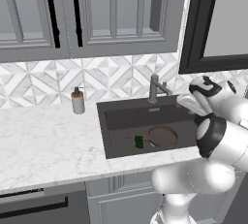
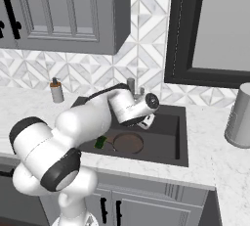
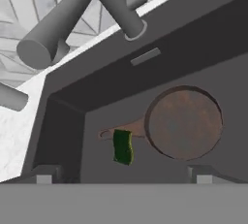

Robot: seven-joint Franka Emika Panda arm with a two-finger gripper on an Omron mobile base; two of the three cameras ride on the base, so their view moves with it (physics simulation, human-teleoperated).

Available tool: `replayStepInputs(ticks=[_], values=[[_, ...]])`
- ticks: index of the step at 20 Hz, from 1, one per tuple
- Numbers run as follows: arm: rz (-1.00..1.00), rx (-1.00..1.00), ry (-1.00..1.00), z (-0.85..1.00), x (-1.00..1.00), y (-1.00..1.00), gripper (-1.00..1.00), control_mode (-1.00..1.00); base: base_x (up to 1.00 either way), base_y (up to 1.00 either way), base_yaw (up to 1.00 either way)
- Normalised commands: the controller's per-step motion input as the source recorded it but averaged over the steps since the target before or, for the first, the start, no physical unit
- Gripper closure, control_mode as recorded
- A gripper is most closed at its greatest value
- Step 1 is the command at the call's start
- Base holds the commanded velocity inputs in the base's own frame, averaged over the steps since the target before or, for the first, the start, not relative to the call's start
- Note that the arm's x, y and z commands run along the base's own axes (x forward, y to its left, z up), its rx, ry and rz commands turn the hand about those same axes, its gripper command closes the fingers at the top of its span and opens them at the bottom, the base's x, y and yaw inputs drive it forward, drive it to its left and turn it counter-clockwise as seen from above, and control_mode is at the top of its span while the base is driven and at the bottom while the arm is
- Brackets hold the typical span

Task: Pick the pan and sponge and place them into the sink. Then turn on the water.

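Jaws wide and empty, over sink.
Gripper (image 3: 124, 179) hangs above the sink (image 1: 109, 133); pan (image 3: 184, 122) and sponge (image 3: 122, 146) lie inside, sponge on the handle. Faucet (image 1: 156, 88) at far rim. White marble surface (image 1: 43, 140), soap bottle (image 1: 78, 101) left, grey cabinets (image 1: 87, 12) above, patterned backsplash (image 1: 43, 80).

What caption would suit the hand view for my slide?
Pan and sponge lie in the sink, faucet dry above.

The bench (image 1: 43, 145) is rendered as smooth white veined marble. The sink (image 3: 68, 136) is finished matt dark grey, its faucet (image 3: 72, 17) as dull grey metal. The pan (image 3: 184, 123) is shown matt, mottled reddish-brown.
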Motion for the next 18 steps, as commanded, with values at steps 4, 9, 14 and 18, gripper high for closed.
replayStepInputs(ticks=[4, 9, 14, 18], values=[[0.00, 0.22, 0.00, 0.00, 0.00, -0.49, -1.00, -1.00, 0.00, 0.00, 0.00], [0.00, 0.17, 0.00, 0.00, 0.09, -0.48, -1.00, -1.00, 0.00, 0.00, 0.00], [0.00, 0.05, 0.00, -0.02, 0.31, -0.08, -1.00, -1.00, 0.00, 0.00, 0.00], [0.00, 0.00, 0.00, 0.00, 0.45, 0.00, -1.00, -1.00, 0.00, 0.00, 0.00]])
